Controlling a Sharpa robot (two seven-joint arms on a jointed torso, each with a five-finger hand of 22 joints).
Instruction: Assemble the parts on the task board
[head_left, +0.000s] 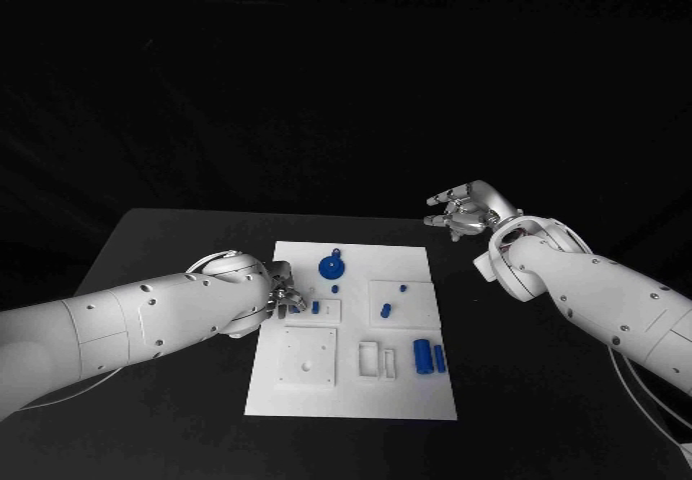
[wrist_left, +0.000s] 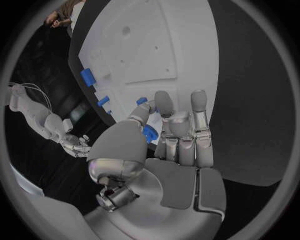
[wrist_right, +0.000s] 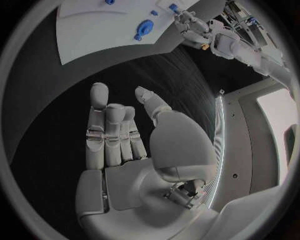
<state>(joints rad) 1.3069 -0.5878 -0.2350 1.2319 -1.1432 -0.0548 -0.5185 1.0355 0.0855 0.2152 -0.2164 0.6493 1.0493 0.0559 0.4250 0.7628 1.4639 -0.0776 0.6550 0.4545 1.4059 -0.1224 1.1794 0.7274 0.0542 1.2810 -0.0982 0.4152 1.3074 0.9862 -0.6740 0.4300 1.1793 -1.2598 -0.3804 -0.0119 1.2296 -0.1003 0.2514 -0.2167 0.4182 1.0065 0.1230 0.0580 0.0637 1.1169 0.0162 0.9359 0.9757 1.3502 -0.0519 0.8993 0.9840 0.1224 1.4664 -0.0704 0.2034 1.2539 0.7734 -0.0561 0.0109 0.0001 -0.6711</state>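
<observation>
1. Head view: a black table (head_left: 173, 240) fills the scene under a dark, unlit room, and the white task board (head_left: 346, 390) lies at its middle, long side running toward the robot.
2. On the board, a round blue part with a knob (head_left: 332, 267) sits at about 12 o'clock, a small slanted blue part (head_left: 387, 311) lies near the centre, and two upright blue parts (head_left: 427, 356) stand side by side at about 4 o'clock, next to pale raised blocks.
3. The left hand (head_left: 277, 298) rests over the board's 9 o'clock edge. In the left wrist view its fingers (wrist_left: 199, 102) are curled close together, and a small blue part (wrist_left: 149, 133) lies between the thumb and the neighbouring finger; it looks pinched there.
4. A further small blue part (head_left: 316, 308) sits on the board just beside those fingertips.
5. The right hand (head_left: 464, 212) hovers above bare table at about 2 o'clock from the board, well apart from it. The right wrist view shows its fingers (wrist_right: 99, 97) partly curled and close together, holding nothing.
</observation>
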